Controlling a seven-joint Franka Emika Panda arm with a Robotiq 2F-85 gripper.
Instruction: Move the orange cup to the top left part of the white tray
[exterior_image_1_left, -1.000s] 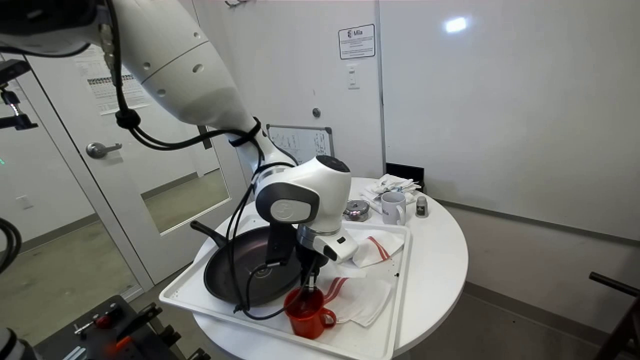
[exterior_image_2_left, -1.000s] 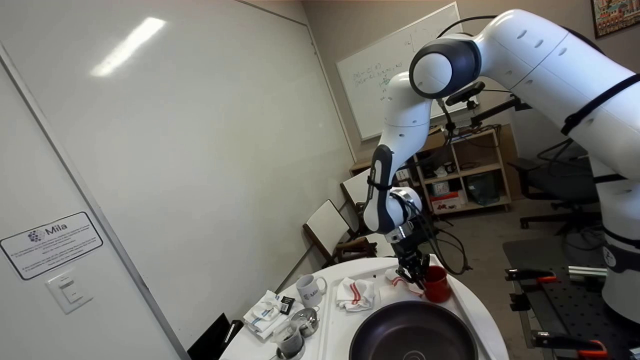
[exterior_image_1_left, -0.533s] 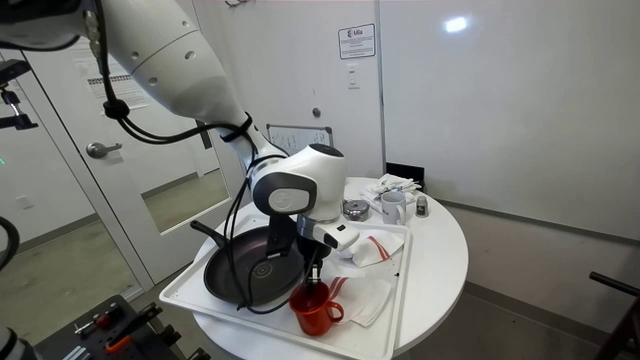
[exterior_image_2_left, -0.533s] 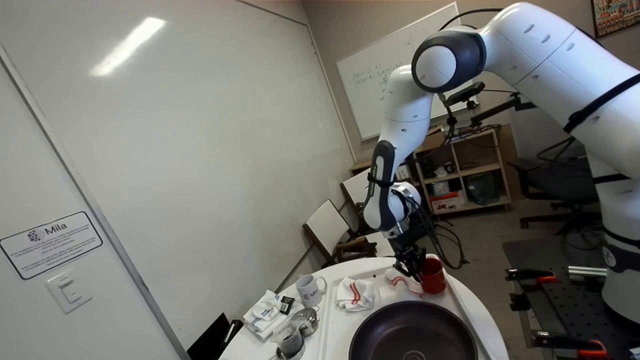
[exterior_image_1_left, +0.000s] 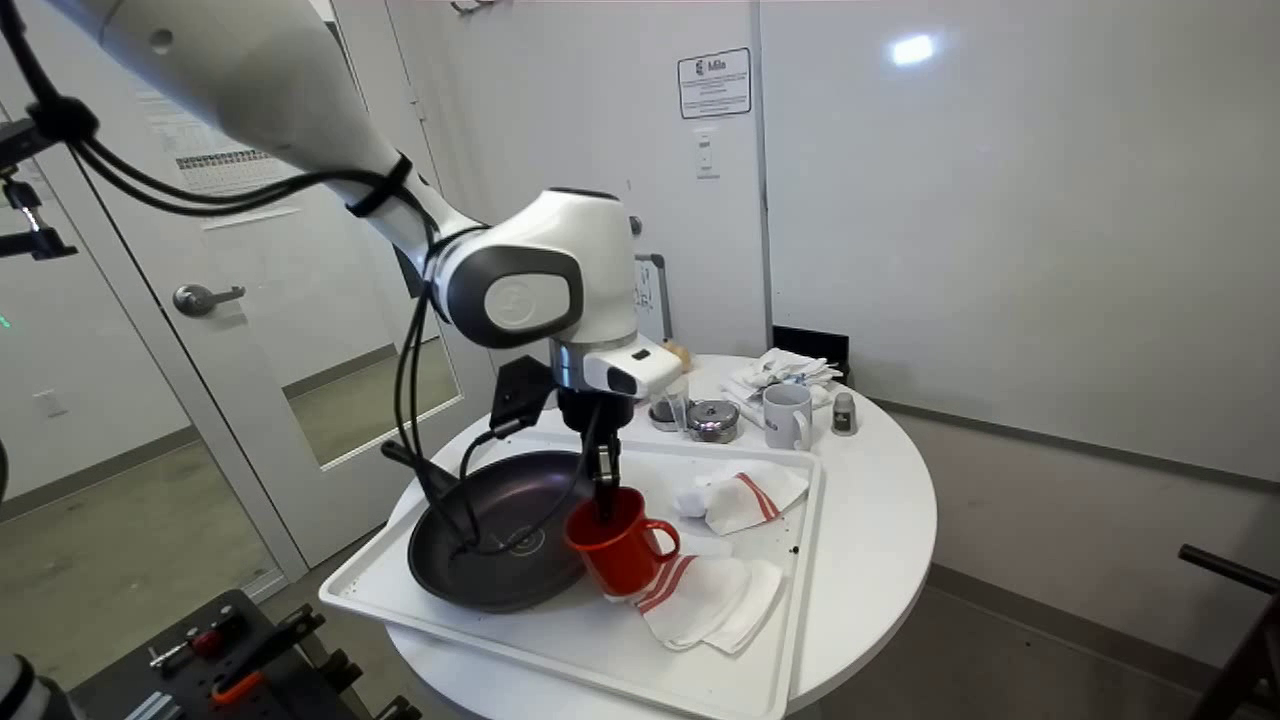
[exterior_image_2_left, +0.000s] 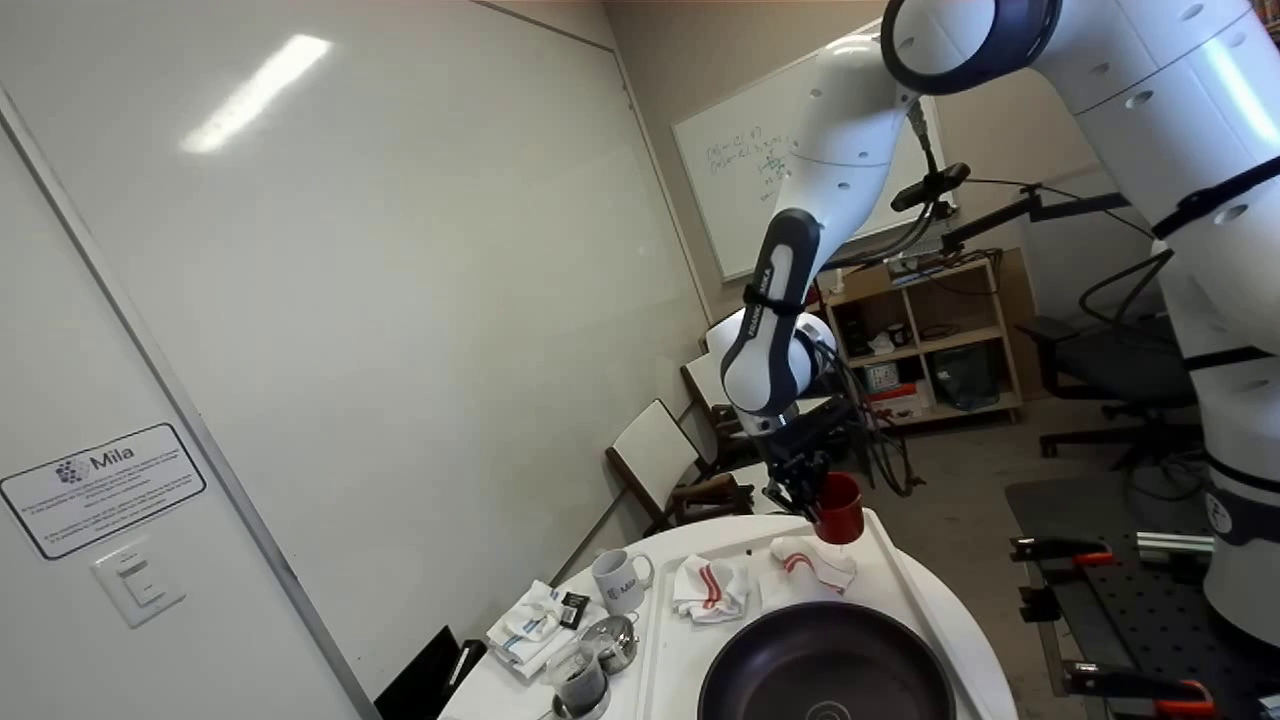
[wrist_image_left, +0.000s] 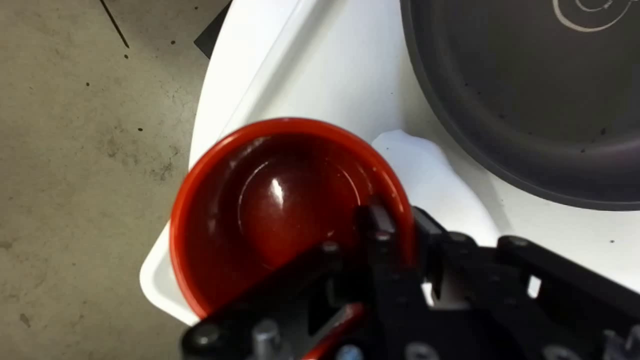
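The orange cup (exterior_image_1_left: 628, 560), a small red-orange mug with a side handle, hangs slightly tilted above the white tray (exterior_image_1_left: 785, 535). It also shows in an exterior view (exterior_image_2_left: 840, 510) and in the wrist view (wrist_image_left: 285, 200). My gripper (exterior_image_1_left: 606, 500) is shut on the cup's rim, one finger inside and one outside. The fingers pinch the wall in the wrist view (wrist_image_left: 402, 227). In an exterior view the gripper (exterior_image_2_left: 803, 500) hides part of the cup. The cup is beside the frying pan, over the nearer striped towel. The tray also shows in an exterior view (exterior_image_2_left: 665, 650).
The black frying pan (exterior_image_1_left: 500, 490) lies on the tray, its handle partly behind cables. Two white towels with red stripes, one nearer (exterior_image_1_left: 700, 600) and one farther (exterior_image_1_left: 755, 495), lie on the tray. A white mug (exterior_image_1_left: 787, 415) and metal pot (exterior_image_1_left: 713, 422) stand behind it.
My gripper has lifted the orange cup from the tray's near edge and moved it up and farther back in an exterior view. The nearer towel has shifted a little. The pan has not moved.
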